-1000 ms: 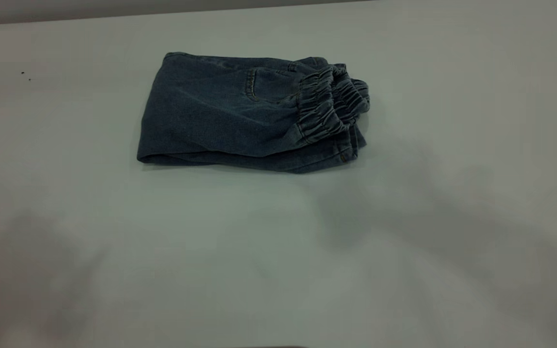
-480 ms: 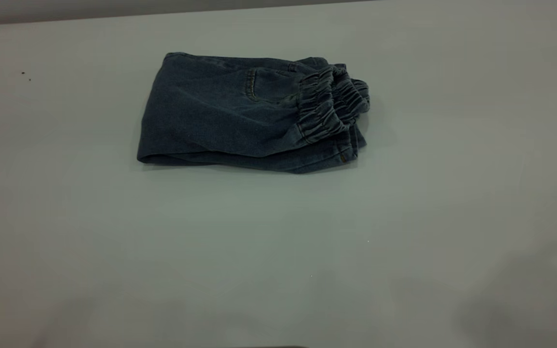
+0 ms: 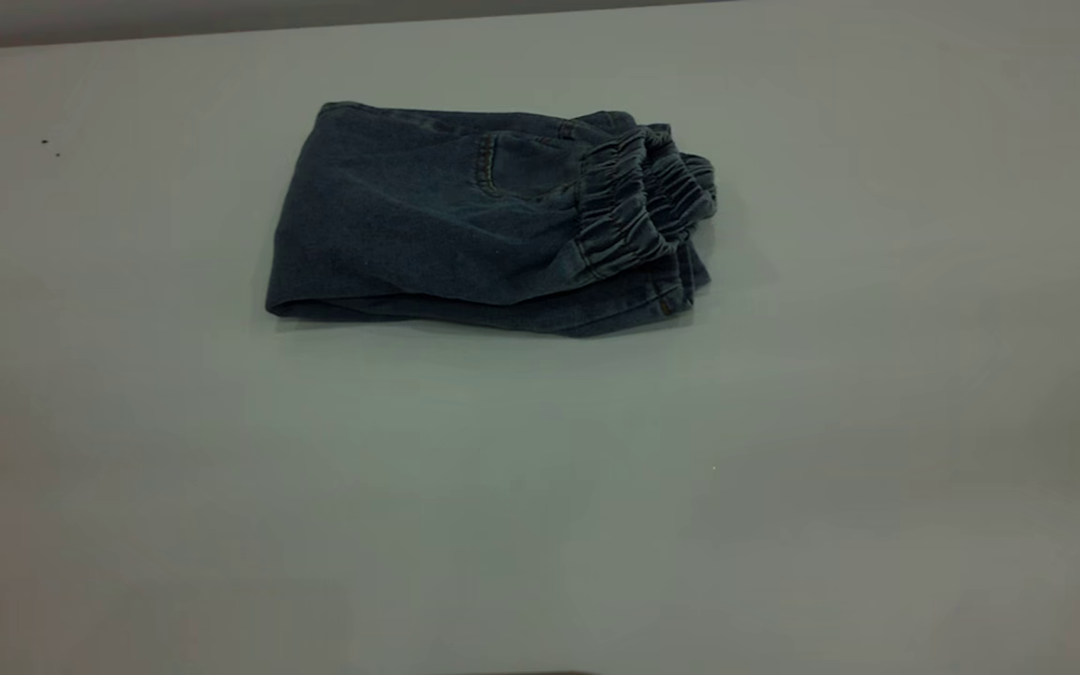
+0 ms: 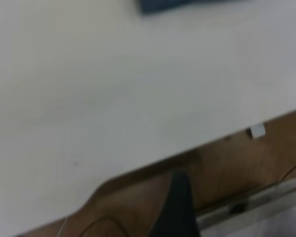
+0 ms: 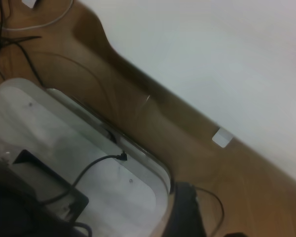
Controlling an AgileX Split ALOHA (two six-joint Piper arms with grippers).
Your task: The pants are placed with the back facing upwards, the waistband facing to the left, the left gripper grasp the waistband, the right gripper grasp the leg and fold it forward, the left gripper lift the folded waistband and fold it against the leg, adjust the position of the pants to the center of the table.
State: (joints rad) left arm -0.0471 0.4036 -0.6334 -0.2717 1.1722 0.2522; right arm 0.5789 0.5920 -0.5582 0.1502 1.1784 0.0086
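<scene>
The pants (image 3: 446, 220) lie folded into a compact blue denim bundle on the table (image 3: 540, 487), a little left of the middle and toward the far edge. The gathered waistband (image 3: 643, 202) rests on top at the bundle's right end, over the stitched hem of the leg (image 3: 676, 292). A back pocket (image 3: 517, 169) faces up. Neither gripper appears in the exterior view. Beyond the table's near edge, a dark part of the left gripper (image 4: 177, 210) shows, with a corner of the pants (image 4: 170, 4) far off. The right gripper (image 5: 185, 212) is off the table too.
Brown wood (image 4: 222, 163) runs below the table's near edge. A pale base plate (image 5: 69, 153) with a black cable (image 5: 96, 165) lies by the right arm. Small white tabs (image 4: 257, 131) (image 5: 222, 138) mark the table edge.
The arms' shadows at the bottom left and right of the table have faded away. The pants have not moved.
</scene>
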